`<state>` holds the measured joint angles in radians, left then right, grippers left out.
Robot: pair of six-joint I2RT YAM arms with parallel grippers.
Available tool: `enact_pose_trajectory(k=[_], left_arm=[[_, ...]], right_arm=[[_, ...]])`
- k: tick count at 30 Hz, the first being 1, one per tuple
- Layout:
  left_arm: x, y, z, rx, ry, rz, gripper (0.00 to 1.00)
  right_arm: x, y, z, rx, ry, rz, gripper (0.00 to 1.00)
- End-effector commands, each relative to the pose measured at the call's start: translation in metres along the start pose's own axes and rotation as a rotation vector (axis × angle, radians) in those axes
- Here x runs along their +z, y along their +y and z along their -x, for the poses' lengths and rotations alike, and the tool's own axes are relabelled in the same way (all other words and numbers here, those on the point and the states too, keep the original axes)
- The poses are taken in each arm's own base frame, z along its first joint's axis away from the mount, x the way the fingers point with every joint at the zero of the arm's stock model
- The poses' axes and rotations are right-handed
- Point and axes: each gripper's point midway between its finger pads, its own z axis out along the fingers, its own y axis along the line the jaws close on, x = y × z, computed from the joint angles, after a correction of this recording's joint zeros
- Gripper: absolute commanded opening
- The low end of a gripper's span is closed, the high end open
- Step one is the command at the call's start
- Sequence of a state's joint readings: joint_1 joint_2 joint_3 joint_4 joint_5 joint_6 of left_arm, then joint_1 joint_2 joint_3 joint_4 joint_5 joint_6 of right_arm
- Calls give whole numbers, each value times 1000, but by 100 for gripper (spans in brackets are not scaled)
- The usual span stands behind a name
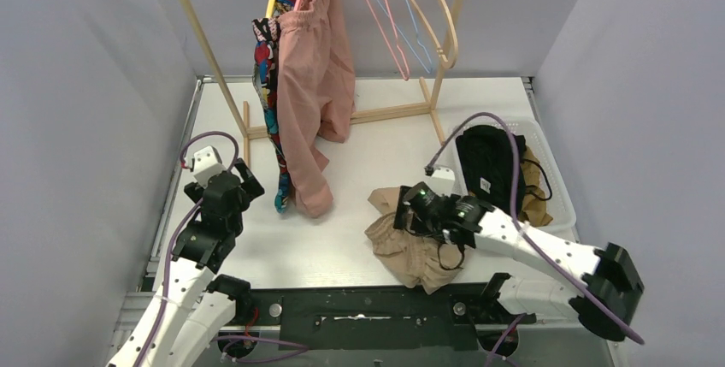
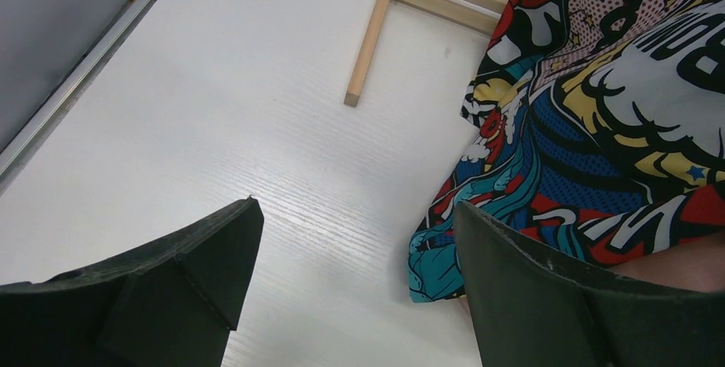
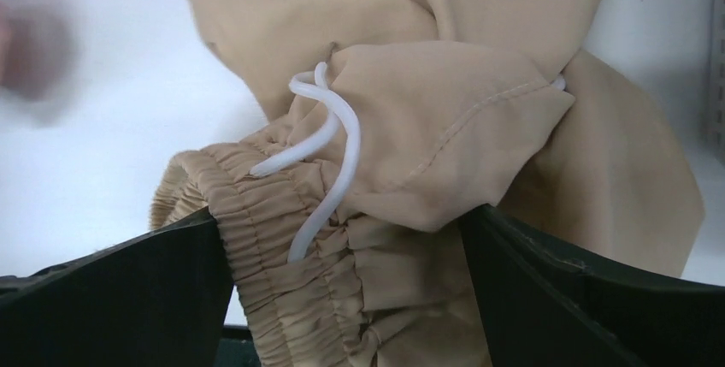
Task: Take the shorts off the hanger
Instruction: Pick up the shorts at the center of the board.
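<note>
- Right gripper [image 3: 346, 230]: fingers were seen spread wide, with nothing pinched. The gathered waistband of the beige shorts [image 3: 445, 110] lay in the gap, and its edge was touched by the left-hand finger in the wrist view.
- Beige shorts: soft, plain sand-coloured cloth with a ruched elastic waist. A white drawstring [image 3: 329, 153] was looped over the front. The pair was crumpled in a heap on the table [image 1: 376, 153] at the near right, under the right wrist.
- Left gripper [image 2: 355, 213]: fingers were held apart with nothing between them. It was poised over bare table, just beside the hem of the comic-print shorts [image 2: 598, 110].
- Comic-print shorts: red, blue, yellow and black panels with dotted lettering. They were hung from the rack, with the lower leg reaching down to the table.
- Dusty pink shorts [image 1: 312, 85]: hung just right of the comic pair and overlapping it, waist bunched at the top, one leg trailing onto the table.
- Black shorts [image 1: 487, 162] and tan-brown shorts [image 1: 534, 187]: both were piled in the white basket [image 1: 560, 200] at the right edge.
- Wooden rack [image 1: 445, 68]: stood at the far side, with bare wire hangers [image 1: 380, 16] on its right half.
</note>
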<state>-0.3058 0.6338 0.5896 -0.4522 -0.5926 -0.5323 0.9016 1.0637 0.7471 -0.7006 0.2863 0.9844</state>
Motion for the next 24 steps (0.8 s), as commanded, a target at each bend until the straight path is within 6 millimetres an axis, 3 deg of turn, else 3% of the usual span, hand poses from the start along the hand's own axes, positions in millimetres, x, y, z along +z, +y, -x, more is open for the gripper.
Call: enact_pose_trajectory(k=[1, 3, 6, 9, 12, 15, 16, 18, 21, 22, 23, 24], left_arm=[[-1, -8, 16, -23, -52, -33, 82], [-1, -8, 16, -22, -50, -33, 82], [-1, -8, 15, -19, -48, -31, 82], [-1, -7, 16, -20, -51, -26, 82], [-1, -7, 16, -21, -51, -28, 82], [-1, -8, 16, -20, -51, -31, 82], [0, -8, 16, -20, -50, -32, 82], [0, -9, 16, -18, -48, -33, 82], [0, -9, 16, -19, -49, -34, 82], [-1, -9, 16, -19, -50, -37, 82], [-1, -9, 16, -18, -51, -37, 82], [-1, -9, 16, -19, -51, -37, 82]], right_arm=[[26, -23, -19, -57, 105, -227, 98], [37, -37, -35, -100, 181, -342, 98], [63, -35, -67, -157, 301, -334, 100], [82, -15, -83, -162, 334, -223, 77], [84, 0, -75, -156, 284, -158, 45], [73, 15, -47, -136, 184, -105, 11], [67, 19, -34, -130, 138, -90, 6], [51, 26, -4, -111, 34, -58, 0], [14, 37, 47, -76, -131, 6, 0], [-1, 38, 63, -60, -183, 25, 0], [-35, 31, 95, -22, -298, 21, 0], [-49, 24, 107, -3, -339, 3, 0]])
